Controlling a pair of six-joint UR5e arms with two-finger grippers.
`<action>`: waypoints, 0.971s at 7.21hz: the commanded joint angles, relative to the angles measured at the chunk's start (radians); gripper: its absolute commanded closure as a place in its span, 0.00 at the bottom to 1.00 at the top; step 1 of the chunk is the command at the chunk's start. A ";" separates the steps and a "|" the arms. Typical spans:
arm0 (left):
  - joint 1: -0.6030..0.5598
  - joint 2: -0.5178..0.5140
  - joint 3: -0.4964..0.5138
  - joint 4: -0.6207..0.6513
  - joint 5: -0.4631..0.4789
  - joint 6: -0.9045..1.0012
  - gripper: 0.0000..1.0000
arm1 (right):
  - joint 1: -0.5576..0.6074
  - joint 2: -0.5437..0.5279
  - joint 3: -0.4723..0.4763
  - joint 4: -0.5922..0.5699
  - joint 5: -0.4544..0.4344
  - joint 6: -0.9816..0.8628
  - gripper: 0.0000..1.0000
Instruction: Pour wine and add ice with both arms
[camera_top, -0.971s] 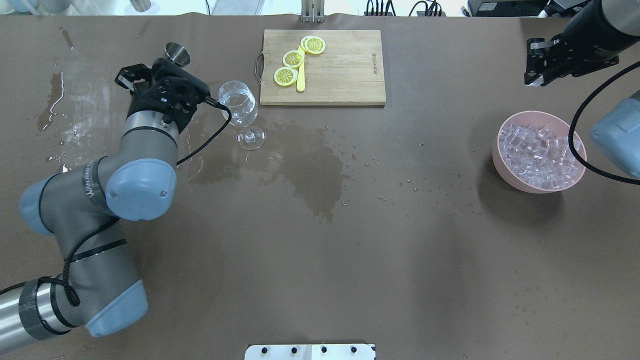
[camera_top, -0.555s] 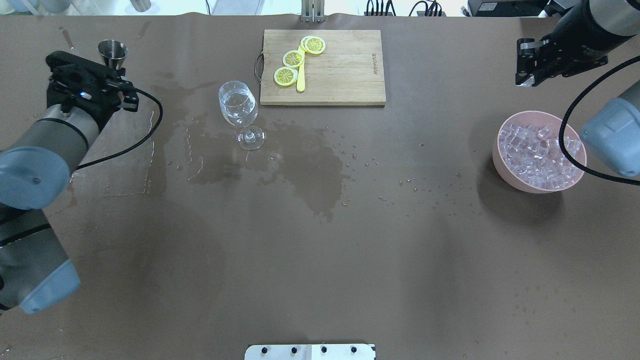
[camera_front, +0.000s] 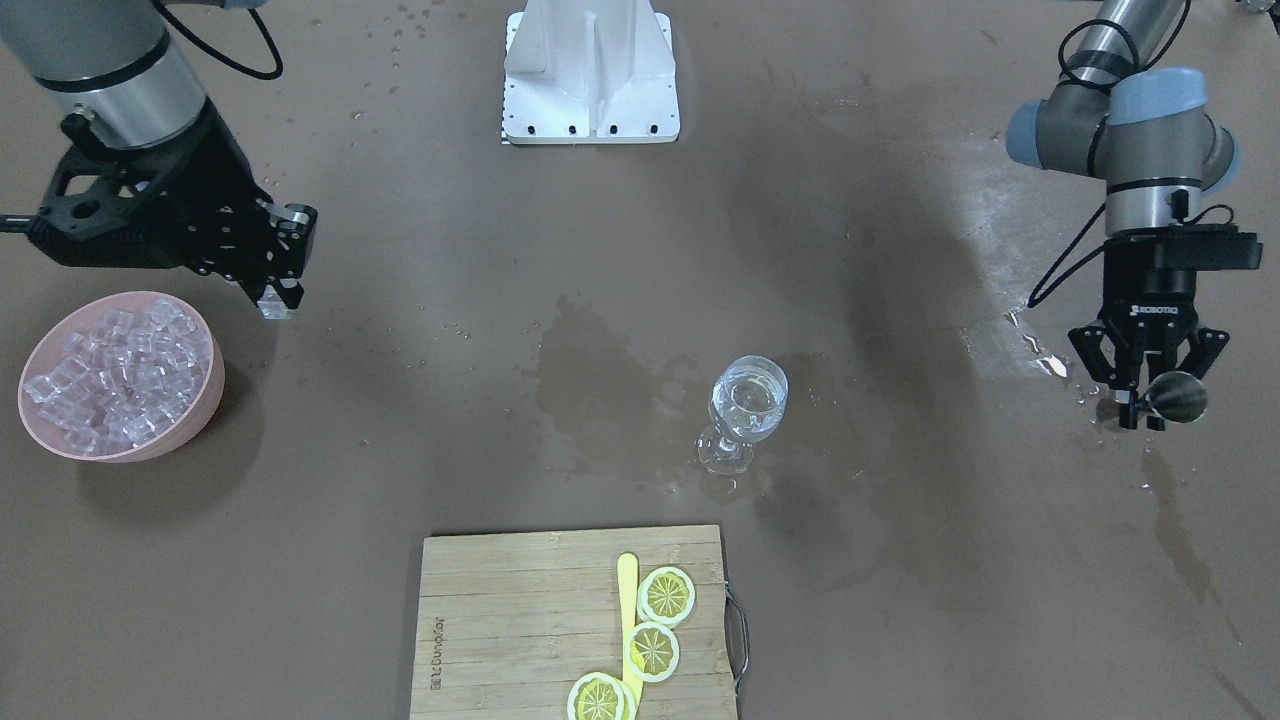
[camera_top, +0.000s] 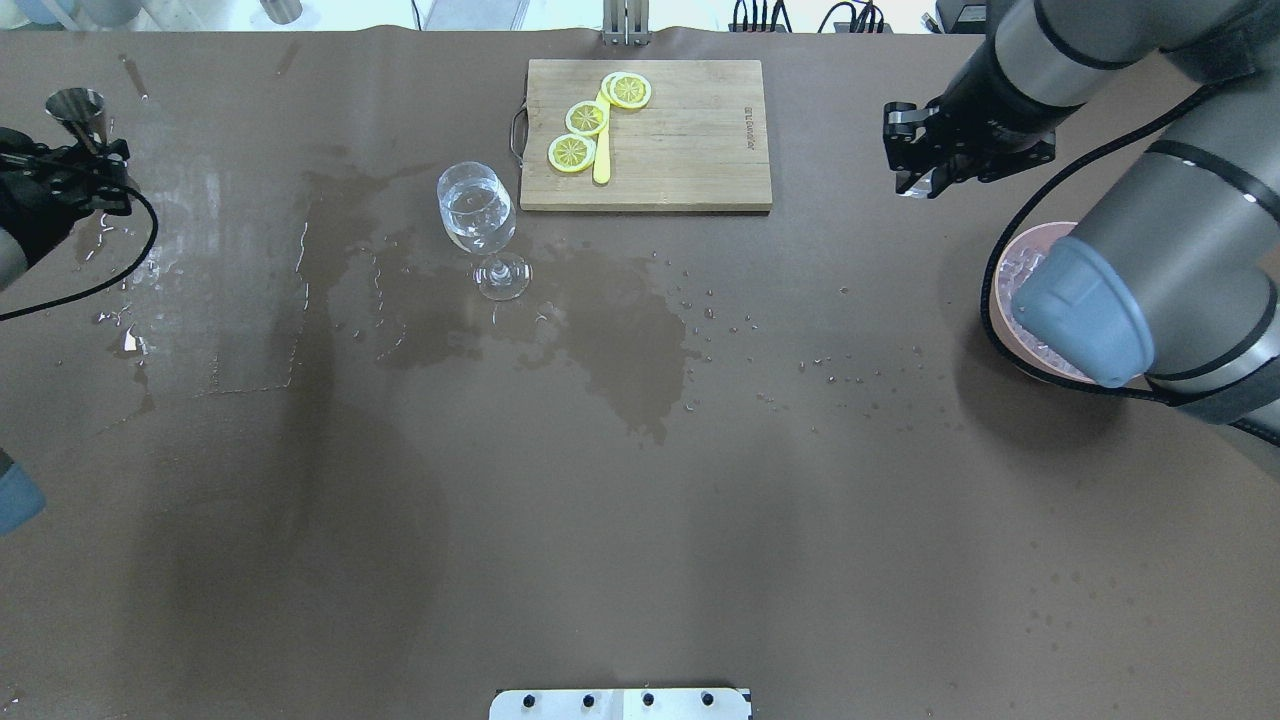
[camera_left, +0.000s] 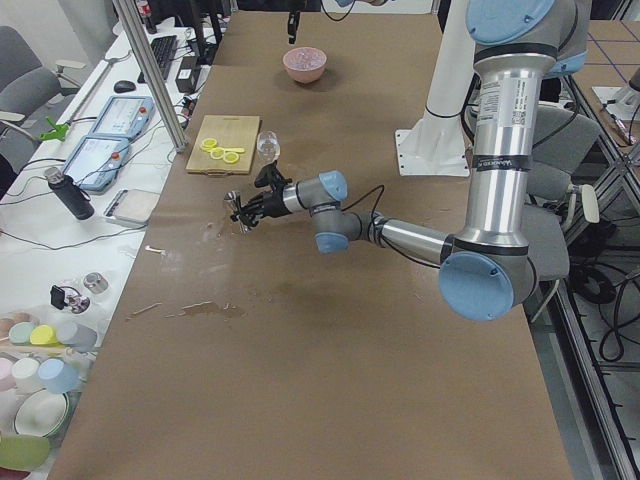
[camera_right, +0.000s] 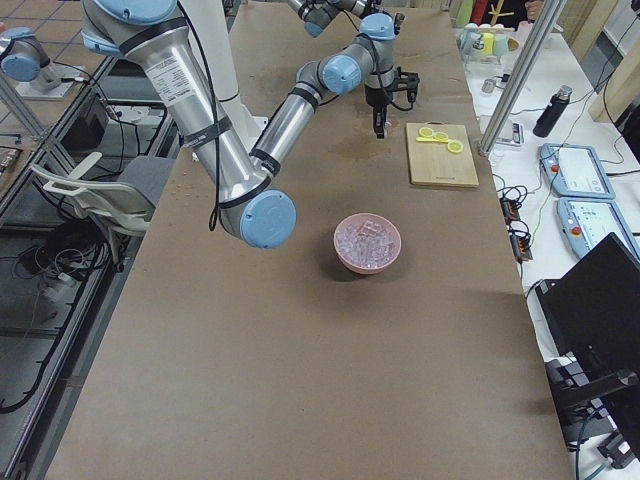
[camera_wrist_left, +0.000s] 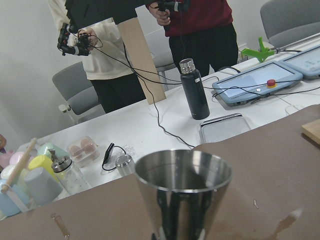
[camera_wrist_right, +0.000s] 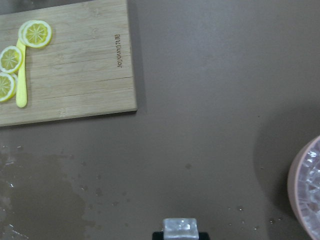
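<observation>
A clear stemmed glass (camera_top: 476, 215) stands upright left of centre, with clear wine (camera_front: 748, 398) in its bowl. My left gripper (camera_front: 1145, 412) is shut on a small steel jigger (camera_top: 75, 105), held upright far to the left of the glass; the jigger shows at the bottom centre of the left wrist view (camera_wrist_left: 182, 195). My right gripper (camera_top: 915, 185) is shut on one ice cube (camera_wrist_right: 181, 226) and hovers above the table between the board and the pink bowl (camera_front: 205, 395) of ice cubes (camera_front: 115, 370). In the overhead view my right arm hides most of the bowl.
A wooden cutting board (camera_top: 680, 140) with lemon slices (camera_top: 585, 118) and a yellow knife lies behind the glass. Wet patches (camera_top: 620, 340) spread across the table's middle and left. The white base plate (camera_front: 590, 70) is at the robot's side.
My left arm swung away from the glass to the table's far left, carrying the jigger. My right gripper moved left from beyond the bowl toward the board.
</observation>
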 joint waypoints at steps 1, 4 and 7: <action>-0.112 0.008 0.146 -0.201 -0.088 -0.001 0.85 | -0.116 0.127 -0.090 0.055 -0.078 0.140 1.00; -0.129 0.038 0.223 -0.295 -0.091 -0.025 0.85 | -0.245 0.314 -0.310 0.200 -0.203 0.301 1.00; -0.126 0.032 0.335 -0.418 -0.084 -0.067 0.85 | -0.325 0.506 -0.551 0.285 -0.293 0.393 1.00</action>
